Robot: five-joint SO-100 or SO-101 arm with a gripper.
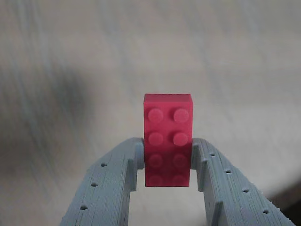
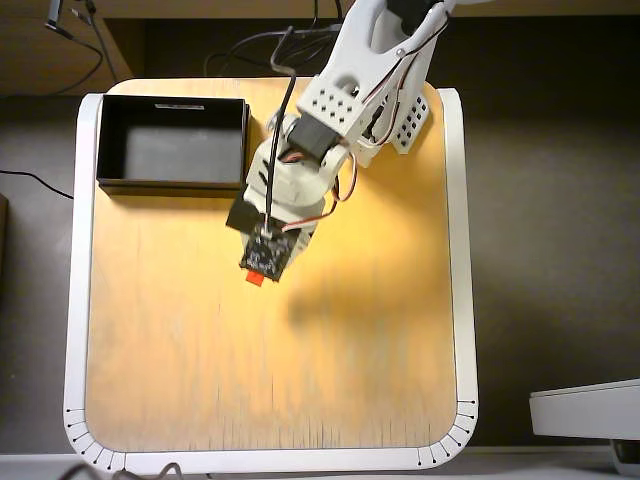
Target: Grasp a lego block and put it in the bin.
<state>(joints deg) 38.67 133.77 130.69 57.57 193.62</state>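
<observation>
In the wrist view my gripper (image 1: 168, 162) is shut on the red lego block (image 1: 168, 139). The two grey fingers (image 1: 117, 179) press the block's lower sides, and its studded face points at the camera. The blurred wooden table lies behind it. In the overhead view the arm reaches over the middle of the table and a bit of the red block (image 2: 255, 278) shows under the wrist's small circuit board, where the gripper (image 2: 256, 274) is hidden. The black bin (image 2: 172, 145) stands at the table's far left corner, up and left of the gripper, with nothing in it.
The wooden table (image 2: 270, 370) has a white rim. The arm's white base and cables sit at the far edge, right of the bin. A white object (image 2: 590, 410) lies off the table at lower right.
</observation>
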